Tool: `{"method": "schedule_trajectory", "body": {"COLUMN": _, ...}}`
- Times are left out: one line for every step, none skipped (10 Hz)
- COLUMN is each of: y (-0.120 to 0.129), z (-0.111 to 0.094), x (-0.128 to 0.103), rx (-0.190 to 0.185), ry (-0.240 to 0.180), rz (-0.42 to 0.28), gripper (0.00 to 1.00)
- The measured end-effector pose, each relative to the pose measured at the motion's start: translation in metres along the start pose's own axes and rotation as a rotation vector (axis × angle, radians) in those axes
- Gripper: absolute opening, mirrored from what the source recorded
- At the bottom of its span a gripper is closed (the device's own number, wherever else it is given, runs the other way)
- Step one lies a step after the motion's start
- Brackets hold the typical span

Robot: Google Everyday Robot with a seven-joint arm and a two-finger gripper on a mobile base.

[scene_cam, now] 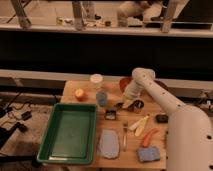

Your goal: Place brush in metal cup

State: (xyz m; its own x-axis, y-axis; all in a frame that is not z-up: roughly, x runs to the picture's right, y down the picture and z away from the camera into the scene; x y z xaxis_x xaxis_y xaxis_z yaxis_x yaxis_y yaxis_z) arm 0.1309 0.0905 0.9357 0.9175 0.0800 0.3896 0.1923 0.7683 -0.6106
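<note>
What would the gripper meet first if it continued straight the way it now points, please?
The gripper points down at the table; it would most likely meet the table top just beneath it first, beside the metal cup, though depth is unclear.
</note>
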Motion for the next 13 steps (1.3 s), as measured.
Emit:
{"method": "schedule_trajectory", "body": {"y": -0.001, "z": 0.001, "x": -0.001, "rx": -0.001, "ry": -0.006, "rz": -0.035, "gripper": 0.03}}
{"method": "schedule_trajectory", "body": {"y": -0.002, "z": 0.002, "x": -0.002, "rx": -0.007, "ry": -0.013, "rz": -0.057, "gripper": 0.03}}
{"method": "schedule_trajectory", "body": {"y": -0.004, "z": 0.003, "x": -0.003, "rx": -0.013, "ry": -0.022, "rz": -0.077, "gripper": 0.03}}
{"method": "schedule_trajectory", "body": {"y": -0.006, "z": 0.002, "x": -0.004, "rx": -0.015, "ry": -0.029, "rz": -0.092, "gripper": 0.03}}
{"method": "schedule_trajectory", "body": {"y": -0.007, "z": 0.0, "x": -0.003, "rx": -0.015, "ry": -0.036, "rz": -0.106, "gripper": 0.03}}
{"method": "schedule_trajectory", "body": {"y": -0.008, "z": -0.003, "x": -0.003, "rx": -0.013, "ry": -0.039, "rz": -0.114, "gripper": 0.03}}
{"method": "schedule_trajectory", "body": {"y": -0.008, "z": -0.008, "x": -0.003, "rx": -0.007, "ry": -0.04, "rz": -0.122, "gripper": 0.03}}
{"method": "schedule_trajectory", "body": {"y": -0.008, "z": -0.014, "x": -0.004, "rx": -0.001, "ry": -0.041, "rz": -0.128, "gripper": 0.03}}
{"method": "schedule_trajectory", "body": {"y": -0.007, "z": -0.02, "x": -0.005, "rx": 0.004, "ry": -0.042, "rz": -0.135, "gripper": 0.03}}
{"method": "schedule_trajectory", "body": {"y": -0.007, "z": -0.031, "x": -0.009, "rx": 0.014, "ry": -0.042, "rz": -0.146, "gripper": 0.03}}
{"method": "schedule_trajectory", "body": {"y": -0.006, "z": -0.039, "x": -0.012, "rx": 0.024, "ry": -0.043, "rz": -0.155, "gripper": 0.03}}
{"method": "schedule_trajectory", "body": {"y": -0.005, "z": -0.042, "x": -0.013, "rx": 0.031, "ry": -0.044, "rz": -0.16, "gripper": 0.03}}
{"method": "schedule_trajectory", "body": {"y": -0.003, "z": -0.046, "x": -0.015, "rx": 0.039, "ry": -0.043, "rz": -0.167, "gripper": 0.03}}
